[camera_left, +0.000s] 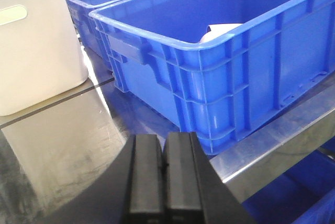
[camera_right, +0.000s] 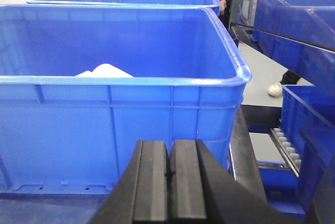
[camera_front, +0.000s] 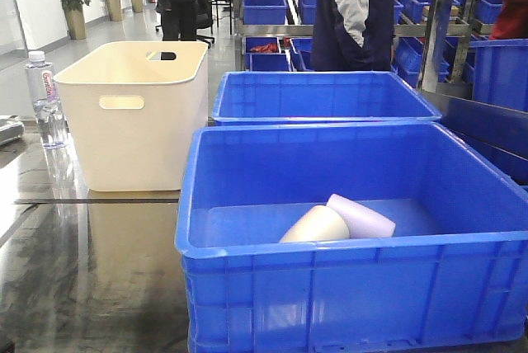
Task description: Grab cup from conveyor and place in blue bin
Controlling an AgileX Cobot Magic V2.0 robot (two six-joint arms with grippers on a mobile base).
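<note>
Front and both wrist views: we saw the left gripper pressed closed, empty | right gripper likewise closed, holding nothing | blue bin just beyond both fingertips | two cups lay inside it, touching.

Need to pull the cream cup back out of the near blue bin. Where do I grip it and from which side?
Grip the cream cup across its rounded body, coming straight down from above: it lies on its side against the lavender cup, and the blue bin walls block any sideways approach.
</note>
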